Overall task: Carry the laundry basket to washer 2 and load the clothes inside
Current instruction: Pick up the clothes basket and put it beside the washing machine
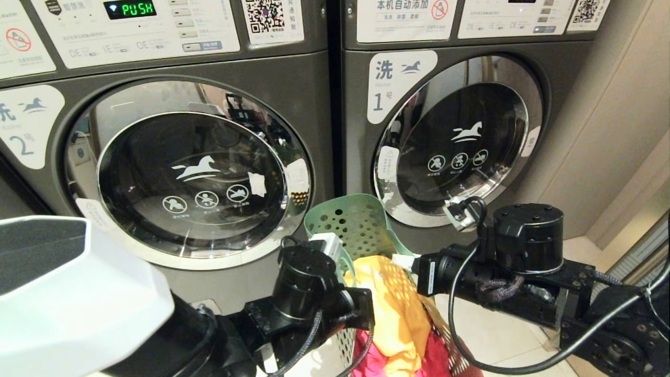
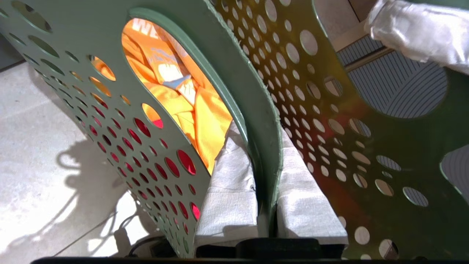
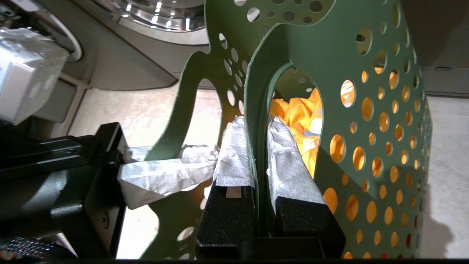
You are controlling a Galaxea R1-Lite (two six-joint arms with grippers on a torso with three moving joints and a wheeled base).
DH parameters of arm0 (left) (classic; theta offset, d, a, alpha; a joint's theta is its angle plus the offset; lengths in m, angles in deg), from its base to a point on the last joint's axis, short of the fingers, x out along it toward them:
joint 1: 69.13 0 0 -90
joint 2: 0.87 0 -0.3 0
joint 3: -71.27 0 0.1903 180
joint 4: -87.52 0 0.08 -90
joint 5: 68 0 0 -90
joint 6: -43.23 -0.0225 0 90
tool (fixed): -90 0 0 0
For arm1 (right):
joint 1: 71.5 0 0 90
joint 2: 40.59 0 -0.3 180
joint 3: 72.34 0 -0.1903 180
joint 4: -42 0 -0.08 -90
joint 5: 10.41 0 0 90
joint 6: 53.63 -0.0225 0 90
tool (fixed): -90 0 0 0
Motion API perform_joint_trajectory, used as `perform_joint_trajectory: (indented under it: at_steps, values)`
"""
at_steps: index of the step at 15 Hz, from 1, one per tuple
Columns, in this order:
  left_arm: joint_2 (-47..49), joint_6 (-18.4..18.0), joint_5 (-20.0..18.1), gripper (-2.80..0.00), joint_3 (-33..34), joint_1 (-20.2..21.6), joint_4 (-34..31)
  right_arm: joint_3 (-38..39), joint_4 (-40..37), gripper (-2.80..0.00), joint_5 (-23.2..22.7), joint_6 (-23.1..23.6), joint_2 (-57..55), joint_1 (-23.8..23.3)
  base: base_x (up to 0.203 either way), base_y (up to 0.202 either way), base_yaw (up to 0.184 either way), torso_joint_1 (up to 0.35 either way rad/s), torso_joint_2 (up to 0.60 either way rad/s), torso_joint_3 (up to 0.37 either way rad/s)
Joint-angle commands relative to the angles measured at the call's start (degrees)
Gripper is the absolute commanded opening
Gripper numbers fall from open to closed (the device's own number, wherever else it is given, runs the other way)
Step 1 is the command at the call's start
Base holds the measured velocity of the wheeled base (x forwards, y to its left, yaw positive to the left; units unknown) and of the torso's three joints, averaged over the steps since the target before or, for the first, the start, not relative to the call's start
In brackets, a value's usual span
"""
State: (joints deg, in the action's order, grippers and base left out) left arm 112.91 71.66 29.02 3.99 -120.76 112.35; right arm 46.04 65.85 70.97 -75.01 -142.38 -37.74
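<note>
While both arms reach in from below in the head view, we find the laundry basket [image 1: 361,222] hanging between them, tilted, in front of the gap between the two machines. Left gripper [image 2: 264,190]: its cloth-wrapped fingers [image 2: 231,183] are closed narrowly on the green wall beside the oval handle cut-out, one finger inside the basket, one outside. Right gripper [image 3: 259,161]: same arrangement on the opposite handle, padded fingers [image 3: 289,165] pinching the rim of the cut-out between them.

We note the clothes inside: a yellow garment [image 1: 390,306] lies on top, a pink-red garment [image 1: 377,358] shows beneath it and through the wall holes in the left wrist view. We see no denim from any view.

Washer 2 [image 1: 31,152] stands on the left of the head view, its round chrome-rimmed door [image 1: 191,173] shut, display reading PUSH [image 1: 131,9]. Washer 1 [image 1: 387,84] stands just beside it on the right, door also shut. The basket's far rim lies nearer washer 1's door edge than washer 2's label. Pale floor tiles [image 2: 40,154] lie below the basket.
</note>
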Motion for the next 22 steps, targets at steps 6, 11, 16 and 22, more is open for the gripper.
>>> perform_joint_trajectory:
  at_steps: [6, 11, 16, 22]
  values:
    - [10.28, -1.54, -0.07, -2.80, -10.13, 0.93, -0.27, -1.40, 1.92, -2.80, -0.18, 2.27, -5.20, -7.06, 0.000, 0.000, 0.000, 0.000, 0.00, 0.000]
    - [14.55, -2.60, -0.25, -2.80, -14.19, 1.09, -0.39, -2.92, 2.94, -2.80, -0.18, 4.23, -8.41, -9.65, 0.000, 0.000, 0.000, 0.000, 0.00, 0.000]
    - [15.59, -2.86, -0.34, -2.80, -15.33, 1.00, -1.88, -3.27, 3.24, -2.80, -0.17, 4.78, -9.03, -10.56, 0.000, 0.000, 0.000, 0.000, 0.00, -0.018]
    - [17.13, -3.04, -0.25, -2.80, -16.98, 0.47, -2.19, -1.61, 3.24, -2.80, -0.06, 5.21, -8.97, -10.91, 0.000, 0.000, 0.000, 0.004, 0.00, -0.179]
